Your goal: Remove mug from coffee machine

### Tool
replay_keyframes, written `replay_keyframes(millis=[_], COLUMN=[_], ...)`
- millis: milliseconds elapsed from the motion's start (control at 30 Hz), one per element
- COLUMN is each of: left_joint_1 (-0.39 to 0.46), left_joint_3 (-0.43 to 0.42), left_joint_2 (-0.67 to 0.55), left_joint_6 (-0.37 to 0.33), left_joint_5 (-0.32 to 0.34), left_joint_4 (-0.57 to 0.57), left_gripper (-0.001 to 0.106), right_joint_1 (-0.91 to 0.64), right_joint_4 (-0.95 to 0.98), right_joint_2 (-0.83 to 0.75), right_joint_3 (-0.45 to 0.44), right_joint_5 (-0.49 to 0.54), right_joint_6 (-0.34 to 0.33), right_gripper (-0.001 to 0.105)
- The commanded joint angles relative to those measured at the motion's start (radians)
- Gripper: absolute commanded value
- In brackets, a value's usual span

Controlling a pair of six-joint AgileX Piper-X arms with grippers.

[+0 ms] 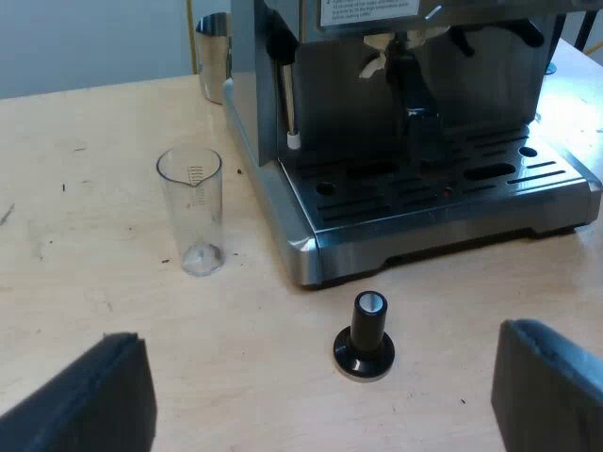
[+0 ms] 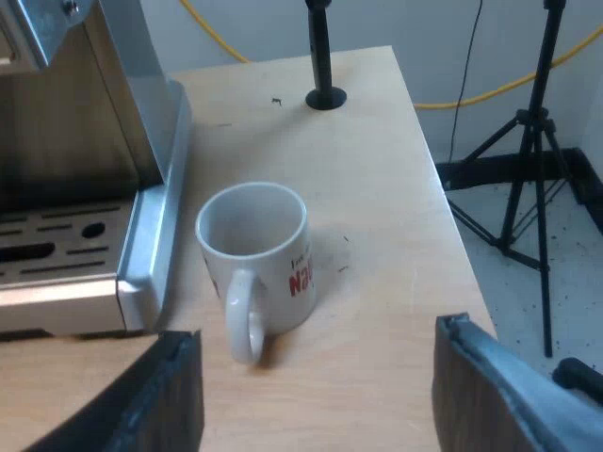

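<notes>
Well, going by the left wrist view, the left tool point(image 1: 325, 391) hangs low over the table point(image 1: 85, 235), its two black fingers spread wide with nothing between them. Straight ahead of it a tamper with a black knob point(image 1: 364, 337) stands upright on the table, just in front of the espresso machine point(image 1: 377, 141). A measuring glass point(image 1: 191, 212) stands upright near the machine's corner, apart from it. The holder's dark handle point(image 1: 421, 127) juts out from the machine's front above the drip tray point(image 1: 452, 184).

Over in the right wrist view, the right tool point(image 2: 316, 367) is likewise spread wide and grips nothing. The mug point(image 2: 256, 247), white with red lettering, stands upright on the table just beside the outer edge of the drip tray; whether it touches that edge I cannot tell. It lies straight ahead of the right tool, within the span of its fingers and closer to the finger on the machine's side. The mug's handle point(image 2: 243, 315) points back toward the tool.

To my eye the mug is already off the machine. The right arm is plainly the nearer one. Any further reach would meet that handle first.
</notes>
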Motion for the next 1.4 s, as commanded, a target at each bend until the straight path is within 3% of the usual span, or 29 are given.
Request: replay_keyframes(millis=[33, 367, 700, 1400], left_joint_1=[0.002, 0.002, 0.002, 0.002], left_joint_3=[0.008, 0.175, 0.307, 0.316], left_joint_2=[-0.039, -0.039, -0.037, -0.037], left_joint_6=[-0.005, -0.005, -0.003, 0.016], left_joint_5=[-0.009, -0.009, -0.009, -0.009], left_joint_4=[-0.022, -0.164, -0.258, -0.271], left_gripper=[0.079, 0.079, 0.079, 0.079], right_joint_1=[0.001, 0.001, 0.001, 0.001], right_joint_4=[0.002, -0.014, -0.038, -0.044], right_joint_2=[-0.047, -0.047, -0.045, -0.045], right_joint_3=[0.010, 0.177, 0.252, 0.285], right_joint_5=[-0.007, -0.007, -0.007, -0.005], right_joint_6=[-0.022, -0.020, -0.016, 0.007], right_gripper=[0.055, 0.055, 0.055, 0.055])
